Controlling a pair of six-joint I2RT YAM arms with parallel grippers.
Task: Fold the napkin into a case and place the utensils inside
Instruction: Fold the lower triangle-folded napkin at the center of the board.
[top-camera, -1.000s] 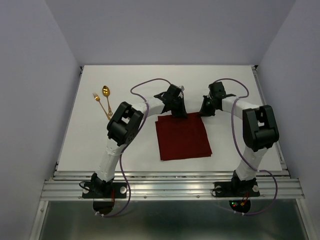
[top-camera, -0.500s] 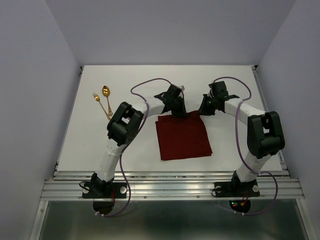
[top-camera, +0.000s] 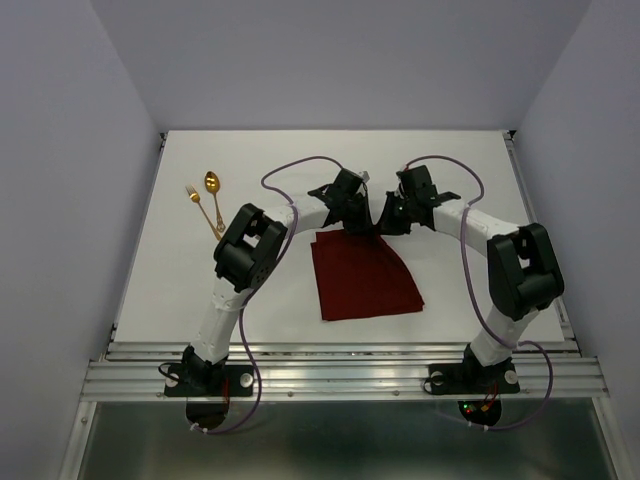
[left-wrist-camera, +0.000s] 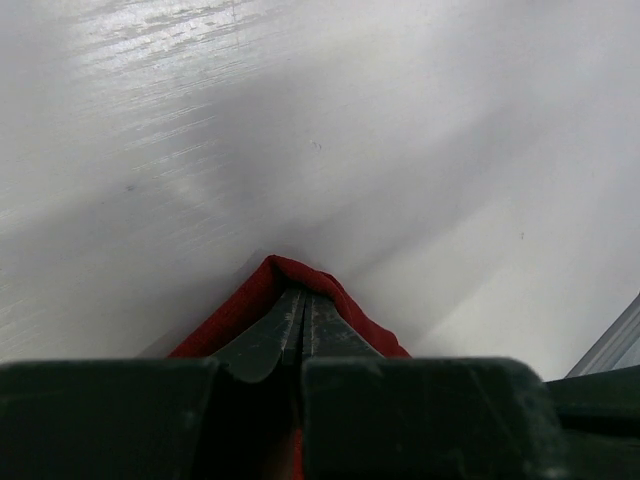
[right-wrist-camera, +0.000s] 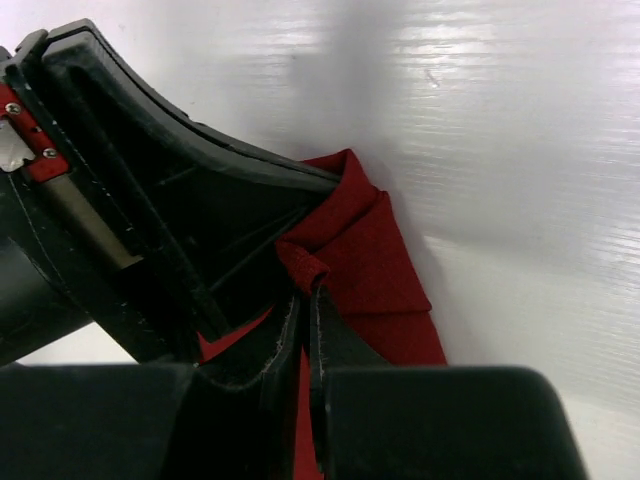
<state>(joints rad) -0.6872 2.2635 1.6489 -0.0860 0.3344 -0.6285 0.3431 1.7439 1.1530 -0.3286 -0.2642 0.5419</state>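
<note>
- The surface is a plain white board. Pale lavender-grey walls close it in on the left, the right and the far side.
- Thin metal strips run along its left and right edges. A ribbed aluminium rail crosses the near edge and carries both arm bases.
- In the left wrist view the white board has a streaky sheen and a few tiny dark specks.
- The napkin lies flat near the middle of the surface, between the two arms. Its near edge is straight. Its far right corner is drawn in towards the far left one, so the right side slants.
- The left fingers are clenched on the middle of the napkin's far edge. In the left wrist view they are pressed together with the red cloth wrapped round their tips.
- The right fingers sit just beside the left ones. In the right wrist view they are pinched on a raised fold of the napkin, with the left arm's black fingers close alongside.
- The gold spoon and fork lie on the far left of the surface, well apart from the napkin. Their handles point towards the near right.
- Purple cables loop above both forearms.
</note>
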